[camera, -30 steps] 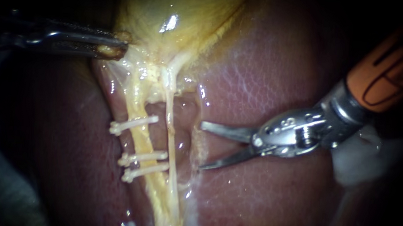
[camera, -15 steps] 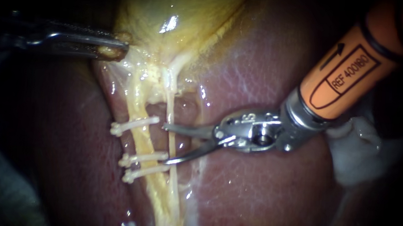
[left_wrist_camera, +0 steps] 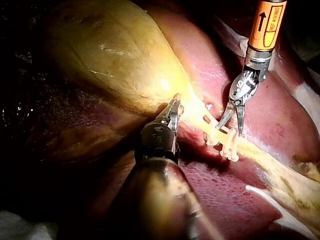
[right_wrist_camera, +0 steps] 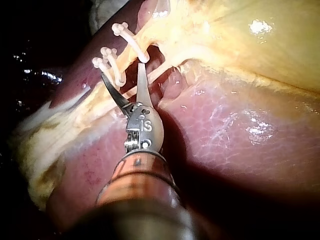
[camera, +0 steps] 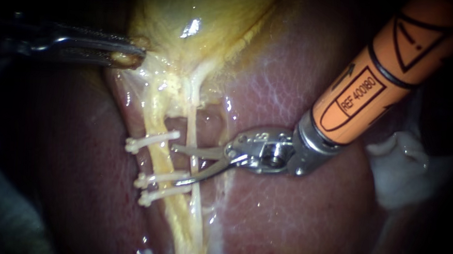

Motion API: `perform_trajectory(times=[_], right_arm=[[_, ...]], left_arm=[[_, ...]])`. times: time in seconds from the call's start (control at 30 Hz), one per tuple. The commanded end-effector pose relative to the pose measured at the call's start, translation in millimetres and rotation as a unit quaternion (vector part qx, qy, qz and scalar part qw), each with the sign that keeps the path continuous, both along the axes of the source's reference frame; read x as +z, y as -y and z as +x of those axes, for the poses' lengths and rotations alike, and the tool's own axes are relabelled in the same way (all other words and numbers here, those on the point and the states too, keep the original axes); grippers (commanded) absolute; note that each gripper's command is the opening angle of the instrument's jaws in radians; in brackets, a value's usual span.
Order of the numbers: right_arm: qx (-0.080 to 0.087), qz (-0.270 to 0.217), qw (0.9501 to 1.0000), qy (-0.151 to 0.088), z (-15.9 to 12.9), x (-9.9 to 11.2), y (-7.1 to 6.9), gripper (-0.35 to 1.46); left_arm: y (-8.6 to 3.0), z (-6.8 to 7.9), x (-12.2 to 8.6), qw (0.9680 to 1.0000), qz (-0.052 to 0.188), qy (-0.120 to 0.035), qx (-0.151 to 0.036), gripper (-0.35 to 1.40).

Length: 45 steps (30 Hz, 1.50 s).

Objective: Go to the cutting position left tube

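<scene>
Wet pink liver (camera: 294,223) around clipped left tube (camera: 156,126), darkness beyond.

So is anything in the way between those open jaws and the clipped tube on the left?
Yes: the thinner right tube lies in front. The right instrument straddles it with open jaws, tips close to the left tube, between the upper clip and two lower clips.
</scene>
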State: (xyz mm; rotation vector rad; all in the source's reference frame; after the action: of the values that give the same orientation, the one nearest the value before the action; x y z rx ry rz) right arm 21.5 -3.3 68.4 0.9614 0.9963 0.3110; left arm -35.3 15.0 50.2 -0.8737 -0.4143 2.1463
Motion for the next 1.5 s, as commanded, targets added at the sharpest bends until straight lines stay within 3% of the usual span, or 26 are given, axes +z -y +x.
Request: perform_trajectory(times=[0.03, 0.27, 0.53, 0.73, 0.97, 1.2, 1.5], right_arm=[[0.000, -0.002, 1.0000, -0.001, 0.2, 0.1, 0.0, 1.43], [0.007, 0.003, 0.9999, -0.012, 1.3, 0.6, -0.3, 1.43], [0.000, 0.021, 0.9978, -0.063, 3.0, -0.2, 0.3, 1.43], [-0.003, 0.032, 0.9957, -0.087, 5.2, -1.2, 0.8, 1.40], [0.022, 0.041, 0.9946, -0.093, 8.6, -0.9, 0.5, 1.38], [0.033, 0.043, 0.9937, -0.098, 9.8, -1.0, 0.2, 1.40], [0.041, 0.060, 0.9906, -0.116, 9.3, -5.0, -0.5, 1.40]], left_arm=[[0.0, 0.0, 0.0, 1.0000, 0.000, 0.000, 0.000, -0.35], [0.0, 0.0, 0.0, 1.0000, 0.000, 0.000, 0.000, -0.35], [0.0, -0.1, 0.0, 1.0000, 0.000, 0.000, 0.000, -0.35], [0.0, -0.2, 0.0, 1.0000, 0.000, 0.000, -0.001, -0.35], [0.0, -0.3, 0.0, 1.0000, 0.000, -0.001, -0.001, -0.35], [0.0, -0.3, 0.0, 1.0000, 0.000, -0.001, -0.001, -0.35], [0.0, -0.2, 0.0, 1.0000, 0.000, -0.001, -0.001, -0.35]])
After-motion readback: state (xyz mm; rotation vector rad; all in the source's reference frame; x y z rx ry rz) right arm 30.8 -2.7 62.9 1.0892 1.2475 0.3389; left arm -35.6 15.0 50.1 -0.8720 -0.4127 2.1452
